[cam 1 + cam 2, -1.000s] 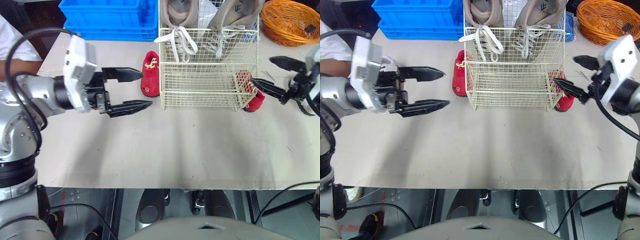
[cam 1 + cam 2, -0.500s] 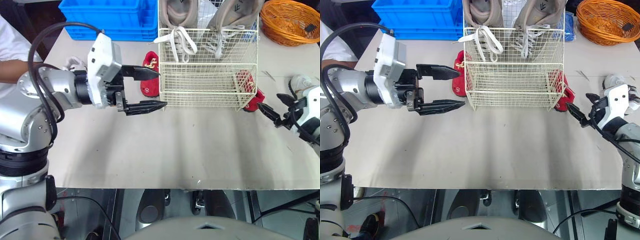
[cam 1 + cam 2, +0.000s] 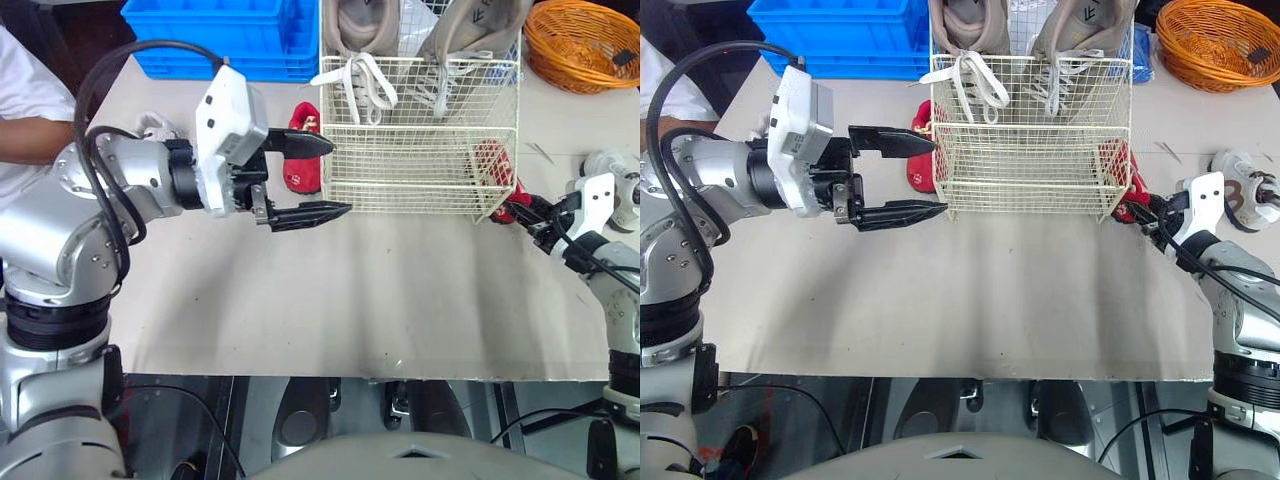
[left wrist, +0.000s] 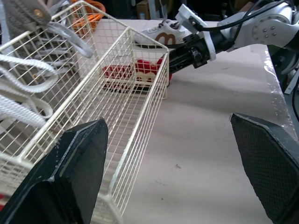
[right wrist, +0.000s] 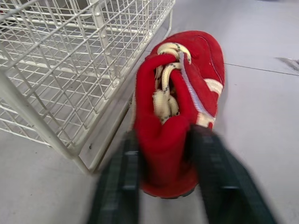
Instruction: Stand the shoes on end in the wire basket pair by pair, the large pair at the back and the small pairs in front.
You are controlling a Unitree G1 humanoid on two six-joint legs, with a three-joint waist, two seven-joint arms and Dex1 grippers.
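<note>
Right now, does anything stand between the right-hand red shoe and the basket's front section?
Yes: the side wall of the wire basket stands right beside the red shoe at the right pincer. The shoe would likely have to go over the rim.

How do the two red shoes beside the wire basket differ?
The left red shoe is ungripped, the left gripper by it open and empty; the right red shoe sits between the fingers of the right gripper. From the head, the left red shoe shows in the open, the right red shoe partly behind the wire basket's mesh. Both are small, red, and outside the basket.
</note>
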